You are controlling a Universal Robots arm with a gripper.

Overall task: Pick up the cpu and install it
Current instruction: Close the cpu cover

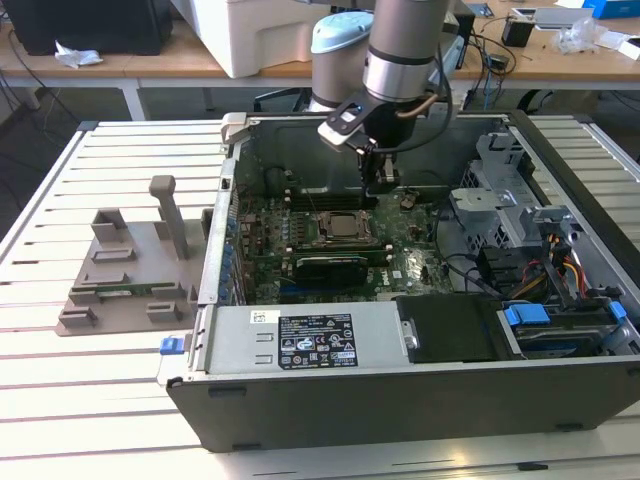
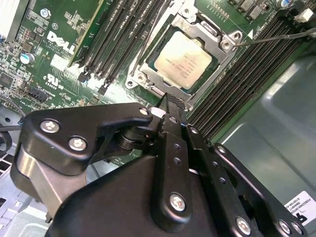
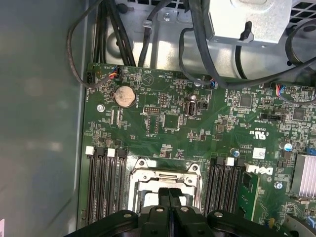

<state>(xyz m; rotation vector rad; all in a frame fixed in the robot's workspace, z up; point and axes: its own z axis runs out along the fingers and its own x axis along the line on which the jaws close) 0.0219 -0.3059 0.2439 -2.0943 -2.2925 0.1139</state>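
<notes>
The cpu (image 2: 182,61), a square chip with a silvery top, lies flat in the metal-framed socket (image 2: 143,76) on the green motherboard. The exterior view shows the cpu (image 1: 345,225) in the middle of the open computer case. My gripper (image 1: 381,186) hangs inside the case just above and behind the socket, apart from the chip. Its black fingers (image 3: 169,193) are pressed together with nothing between them. In the second wrist view the gripper (image 2: 170,101) has its tip near the socket's edge.
Memory slots (image 2: 123,39) flank the socket on both sides. A black expansion card (image 1: 330,266) lies in front of it. A drive cage and cables (image 1: 520,220) crowd the exterior view's right. A grey holder block (image 1: 125,270) stands on the slatted table left of the case.
</notes>
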